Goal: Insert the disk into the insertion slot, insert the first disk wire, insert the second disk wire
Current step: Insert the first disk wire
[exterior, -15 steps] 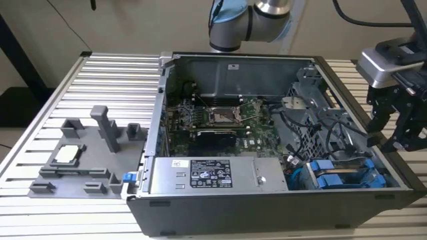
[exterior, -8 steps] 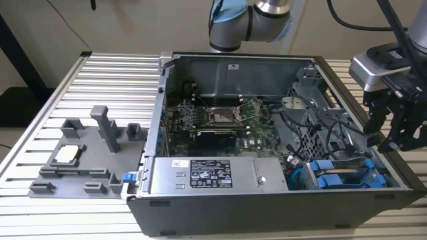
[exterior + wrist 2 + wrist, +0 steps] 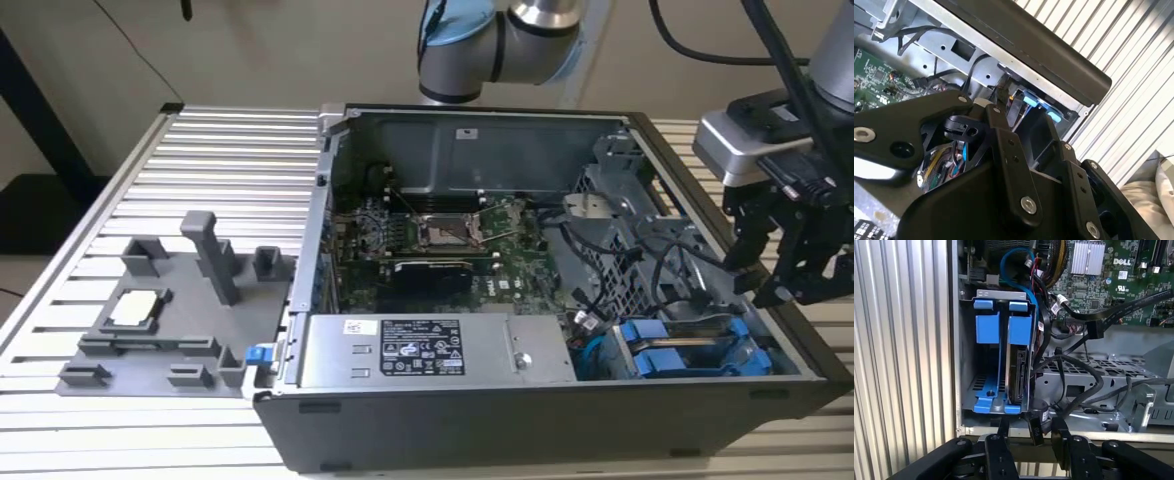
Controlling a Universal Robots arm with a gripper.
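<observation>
Nearest us in the first wrist view, the hand [image 3: 1030, 426] holds its fingers apart with a small black plug [image 3: 1036, 429] between them; we cannot tell whether either finger touches it. Just beyond, the disk [image 3: 1017, 374] stands on its thin edge inside the insertion slot [image 3: 974, 382], long axis running away from the hand toward the green board [image 3: 1124, 270]. Its blue frame [image 3: 1019, 330] hides its far end, and black cables [image 3: 1074, 370] crowd beside it
</observation>
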